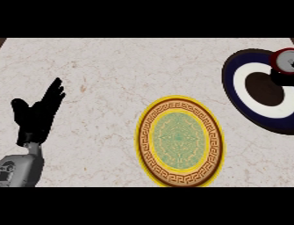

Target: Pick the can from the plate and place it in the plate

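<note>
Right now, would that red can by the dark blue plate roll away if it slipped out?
Probably: the can is round, so on its side it would likely roll. It looks stiff, metal-topped. The right hand seems curled on it above the blue plate.

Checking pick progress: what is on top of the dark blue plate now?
The can shows over the dark blue plate's upper rim, with the right hand at it; the hand hides any contact.

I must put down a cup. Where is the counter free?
Free: counter between left hand and yellow plate, and above that plate. Crowded: right edge, where right hand holds the can over the blue plate.
</note>
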`<state>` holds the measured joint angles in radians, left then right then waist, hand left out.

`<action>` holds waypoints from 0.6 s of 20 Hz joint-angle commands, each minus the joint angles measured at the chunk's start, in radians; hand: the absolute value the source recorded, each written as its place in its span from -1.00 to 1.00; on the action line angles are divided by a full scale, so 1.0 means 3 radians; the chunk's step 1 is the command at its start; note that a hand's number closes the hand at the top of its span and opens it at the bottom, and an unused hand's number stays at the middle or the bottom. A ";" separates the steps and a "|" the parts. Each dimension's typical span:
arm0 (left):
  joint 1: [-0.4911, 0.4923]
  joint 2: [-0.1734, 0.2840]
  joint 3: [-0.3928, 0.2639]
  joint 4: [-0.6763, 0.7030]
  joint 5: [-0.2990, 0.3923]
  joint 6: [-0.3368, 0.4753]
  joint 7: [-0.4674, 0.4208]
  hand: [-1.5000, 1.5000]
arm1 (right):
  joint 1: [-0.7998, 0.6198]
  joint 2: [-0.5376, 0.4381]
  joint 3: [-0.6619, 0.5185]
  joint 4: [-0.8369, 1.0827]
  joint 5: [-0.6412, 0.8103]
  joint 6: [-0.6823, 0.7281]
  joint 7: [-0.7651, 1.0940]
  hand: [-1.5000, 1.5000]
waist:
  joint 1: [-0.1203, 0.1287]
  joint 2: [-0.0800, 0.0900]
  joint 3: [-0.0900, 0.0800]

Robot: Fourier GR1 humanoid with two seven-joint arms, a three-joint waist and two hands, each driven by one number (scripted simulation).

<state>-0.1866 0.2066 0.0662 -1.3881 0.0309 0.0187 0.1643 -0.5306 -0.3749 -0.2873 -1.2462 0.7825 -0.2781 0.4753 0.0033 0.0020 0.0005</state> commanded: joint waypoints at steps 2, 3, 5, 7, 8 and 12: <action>0.0052 0.0005 -0.0022 -0.0034 -0.0040 -0.0034 -0.0066 0.00 | 0.0178 -0.0127 -0.0171 0.0532 -0.0409 0.0224 -0.0565 1.00 | 0.0011 0.0003 0.0002; 0.0088 0.0025 0.0030 -0.0038 -0.0027 0.0005 -0.0003 0.00 | -0.0008 -0.0043 -0.0297 0.0457 -0.0623 0.0352 -0.0301 1.00 | 0.0015 -0.0002 0.0001; 0.0091 -0.0041 -0.0041 -0.0043 -0.0057 0.0001 -0.0027 0.00 | -0.0124 -0.0088 -0.0345 0.0841 -0.0705 0.0411 -0.0452 -1.00 | 0.0032 0.0005 0.0001; 0.0088 -0.0013 0.0004 -0.0220 0.0029 -0.0023 0.0157 0.00 | -0.0170 -0.0240 -0.0340 0.1008 -0.0833 0.0638 -0.0814 -1.00 | 0.0041 0.0001 0.0002; 0.0002 0.0006 0.0015 -0.0098 -0.0019 -0.0013 0.0114 0.00 | 0.0191 -0.0185 -0.0386 0.0955 -0.0896 0.0528 -0.1184 -1.00 | 0.0004 0.0000 0.0002; 0.0222 0.0021 0.0036 -0.0306 0.0037 -0.0101 0.0064 0.00 | -0.0014 -0.0269 -0.0484 0.1169 -0.0904 0.0170 -0.1635 -1.00 | 0.0032 -0.0001 0.0002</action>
<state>-0.1540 0.2125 0.0778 -1.4244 0.0371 -0.0065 0.1668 -0.5304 -0.4330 -0.4021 -0.9501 0.5401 -0.1796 0.1245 0.0094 0.0026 0.0011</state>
